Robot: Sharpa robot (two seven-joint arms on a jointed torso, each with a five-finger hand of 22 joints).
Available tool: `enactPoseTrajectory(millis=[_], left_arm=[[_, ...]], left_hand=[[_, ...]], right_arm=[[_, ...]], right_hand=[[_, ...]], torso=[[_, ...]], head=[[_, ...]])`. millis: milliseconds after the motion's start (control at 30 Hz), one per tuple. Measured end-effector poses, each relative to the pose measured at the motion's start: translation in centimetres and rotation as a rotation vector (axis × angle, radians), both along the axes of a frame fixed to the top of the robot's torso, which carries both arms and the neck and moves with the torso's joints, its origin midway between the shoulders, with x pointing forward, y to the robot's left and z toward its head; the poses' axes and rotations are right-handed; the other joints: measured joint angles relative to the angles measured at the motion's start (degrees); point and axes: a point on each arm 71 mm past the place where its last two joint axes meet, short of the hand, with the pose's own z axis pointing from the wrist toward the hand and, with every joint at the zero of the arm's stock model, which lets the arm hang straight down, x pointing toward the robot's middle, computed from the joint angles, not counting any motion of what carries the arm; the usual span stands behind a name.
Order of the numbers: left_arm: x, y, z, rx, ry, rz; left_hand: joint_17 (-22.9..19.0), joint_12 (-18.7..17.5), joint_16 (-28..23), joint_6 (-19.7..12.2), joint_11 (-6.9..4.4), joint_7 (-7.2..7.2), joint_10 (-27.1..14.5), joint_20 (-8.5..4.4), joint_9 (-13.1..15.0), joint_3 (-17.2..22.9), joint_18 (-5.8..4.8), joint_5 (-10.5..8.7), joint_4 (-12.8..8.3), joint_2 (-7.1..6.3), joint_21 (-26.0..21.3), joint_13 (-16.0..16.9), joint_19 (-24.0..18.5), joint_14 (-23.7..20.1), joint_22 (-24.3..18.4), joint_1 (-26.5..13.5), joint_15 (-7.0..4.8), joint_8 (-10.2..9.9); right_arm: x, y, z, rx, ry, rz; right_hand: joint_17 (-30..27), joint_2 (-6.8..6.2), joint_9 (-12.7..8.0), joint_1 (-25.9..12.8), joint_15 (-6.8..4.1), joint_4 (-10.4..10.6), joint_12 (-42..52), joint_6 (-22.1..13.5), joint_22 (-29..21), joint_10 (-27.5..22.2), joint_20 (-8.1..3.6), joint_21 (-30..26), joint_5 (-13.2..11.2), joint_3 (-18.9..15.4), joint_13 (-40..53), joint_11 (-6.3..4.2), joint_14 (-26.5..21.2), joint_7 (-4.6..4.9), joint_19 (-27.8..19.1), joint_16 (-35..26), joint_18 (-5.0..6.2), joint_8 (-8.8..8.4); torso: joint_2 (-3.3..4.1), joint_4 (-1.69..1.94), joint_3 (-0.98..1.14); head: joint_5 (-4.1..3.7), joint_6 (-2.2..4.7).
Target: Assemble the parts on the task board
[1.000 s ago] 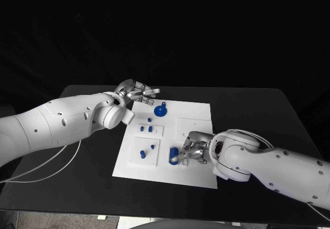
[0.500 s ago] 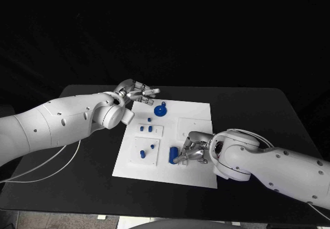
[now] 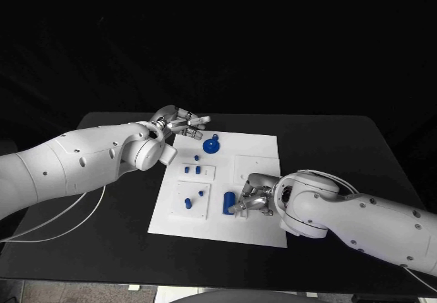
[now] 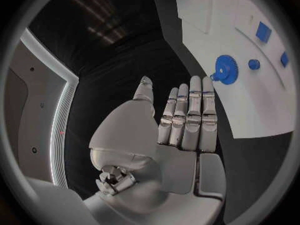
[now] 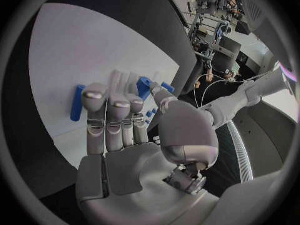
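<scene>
My right hand (image 5: 134, 135) is over the white task board (image 5: 75, 50), an oblong blue part (image 5: 78, 102) just past my fingertips (image 5: 95, 92), small blue pieces (image 5: 145, 87) beside my thumb.

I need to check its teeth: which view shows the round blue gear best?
The left wrist view: the round blue gear lies unobstructed on the white task board, teeth visible. The head view shows it small; the right wrist view cannot settle it.

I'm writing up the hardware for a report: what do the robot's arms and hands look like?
Both arms are smooth, glossy white shells with rounded joint housings and small dark screw dots. The left arm trails a thin pale cable beneath it; the right arm carries a loop of cable near its wrist. The silver metal left hand and right hand have segmented fingers with pale rounded tips.
</scene>
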Motion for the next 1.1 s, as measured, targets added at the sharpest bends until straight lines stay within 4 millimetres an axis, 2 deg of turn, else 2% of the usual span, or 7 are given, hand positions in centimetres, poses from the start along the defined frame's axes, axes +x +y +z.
enactPoseTrajectory(millis=[167,300,833,967,1033,1100], left_arm=[[0.0,0.0,0.0,0.002,0.005,-0.002],[0.0,0.0,-0.1,0.003,0.008,-0.003],[-0.1,0.0,-0.1,0.009,0.016,-0.009],[-0.1,0.0,-0.1,0.010,0.016,-0.010],[-0.1,0.0,-0.1,0.011,0.016,-0.011],[-0.1,0.0,-0.1,0.011,0.016,-0.010]], left_hand=[[0.0,0.0,0.0,0.0,0.00,0.00,0.0,0.00,0.0,0.0,0.00,0.00,0.0,0.00,0.0,0.0,0.0,0.0,0.0,0.0,0.00,0.0],[0.0,0.0,0.0,0.0,0.00,0.00,0.0,0.00,0.0,0.0,0.00,0.00,0.0,0.00,0.0,0.0,0.0,0.0,0.0,0.0,0.00,0.0],[0.1,0.0,0.0,0.0,0.00,0.00,0.0,0.00,0.0,0.0,0.00,0.00,0.0,0.00,0.0,0.0,0.0,0.0,0.0,0.0,0.00,0.0],[0.1,0.0,0.0,0.0,0.00,0.00,0.0,0.00,0.0,0.0,0.00,0.00,0.0,0.00,0.0,0.0,0.0,0.0,0.0,0.0,0.00,0.0],[0.1,0.0,0.0,0.0,0.00,0.00,0.0,0.00,0.0,0.0,0.00,0.00,0.0,0.00,0.0,0.0,0.0,0.0,0.0,0.0,0.00,0.0],[0.1,0.0,0.0,0.0,0.00,0.00,0.0,0.00,0.0,0.0,0.00,0.00,0.0,0.00,0.0,0.0,0.0,0.0,0.0,0.0,0.00,0.0]], right_arm=[[0.2,0.0,-0.1,-0.012,0.003,-0.005],[0.3,-0.1,-0.2,-0.022,0.006,-0.010],[0.7,-0.1,-0.5,-0.037,0.011,-0.020],[0.6,-0.4,-0.6,-0.030,0.008,-0.028],[0.5,-0.7,-0.7,-0.020,0.006,-0.037],[0.5,-1.4,-0.7,-0.010,0.003,-0.057]], right_hand=[[-0.1,-0.17,0.0,-0.3,0.00,-1.1,0.0,0.0,0.0,0.0,0.00,0.0,0.0,-1.1,0.0,0.01,0.0,0.00,0.0,0.0,0.00,0.00],[-0.2,0.13,0.0,-0.5,0.00,-0.8,0.0,0.0,0.0,0.0,0.00,0.0,0.0,-2.0,0.0,0.00,0.0,0.00,0.0,0.0,0.00,0.00],[-0.3,-0.16,0.1,-0.5,0.00,-0.3,0.0,0.3,0.0,0.0,0.00,0.0,0.0,-2.5,0.0,0.00,0.0,-0.27,0.0,0.0,0.01,0.22],[-0.5,-1.82,0.0,-0.3,0.00,1.2,0.0,0.3,0.0,0.0,0.00,0.0,0.0,-2.5,0.0,0.01,0.0,-0.36,0.0,0.0,0.00,0.22],[-0.7,-3.15,0.0,-0.1,0.00,2.0,0.0,0.1,0.0,0.0,0.00,0.0,0.0,-2.4,0.0,0.01,0.0,-0.15,0.0,0.0,0.01,0.22],[-0.9,-4.87,0.0,0.2,0.00,3.9,0.0,-0.5,0.0,0.0,0.00,-0.3,0.0,-2.1,0.0,0.01,0.0,0.42,0.0,-0.2,0.00,0.16]], torso=[[0.00,0.00,0.01],[0.00,0.01,0.01],[-0.01,0.01,-0.01],[-0.02,0.02,0.01],[-0.02,0.02,0.01],[-0.02,0.02,0.03]], head=[[-0.02,-0.05],[-0.03,-0.13],[-0.18,-0.25],[-0.27,-0.16],[-0.35,-0.11],[-0.43,-0.02]])
